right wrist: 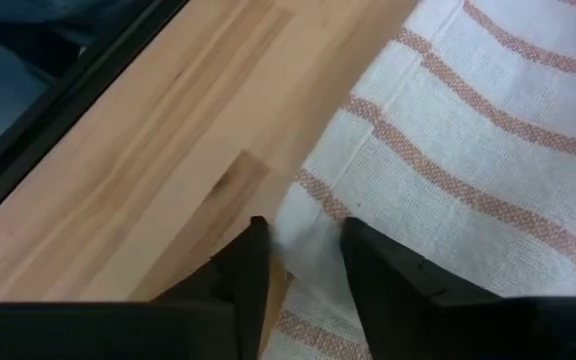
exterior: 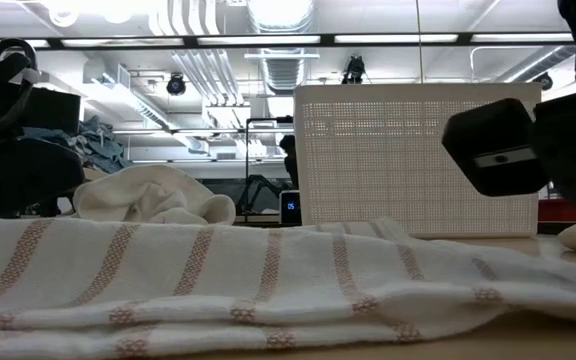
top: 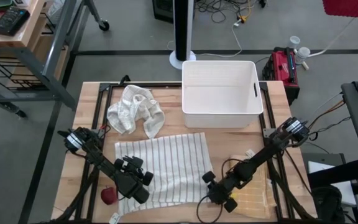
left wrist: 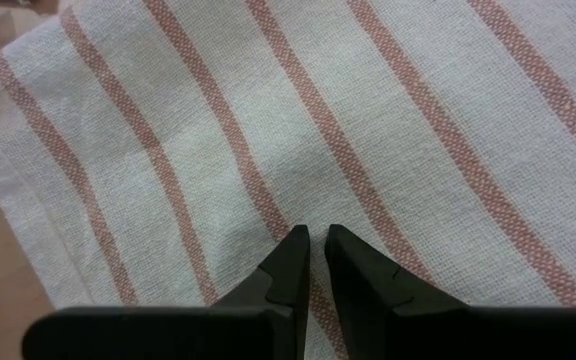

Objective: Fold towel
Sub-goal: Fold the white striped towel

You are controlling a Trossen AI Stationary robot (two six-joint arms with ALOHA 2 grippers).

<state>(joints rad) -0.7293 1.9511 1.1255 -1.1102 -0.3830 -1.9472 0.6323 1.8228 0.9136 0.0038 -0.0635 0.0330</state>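
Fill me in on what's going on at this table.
A two-armed robot is working on a striped towel lying flat on the wooden table. The left gripper sits low over the towel's left part, fingers nearly together. The right gripper is at the towel's near right corner, its fingers straddling the edge. A fold already shows. A crumpled white cloth and a white bin sit behind.
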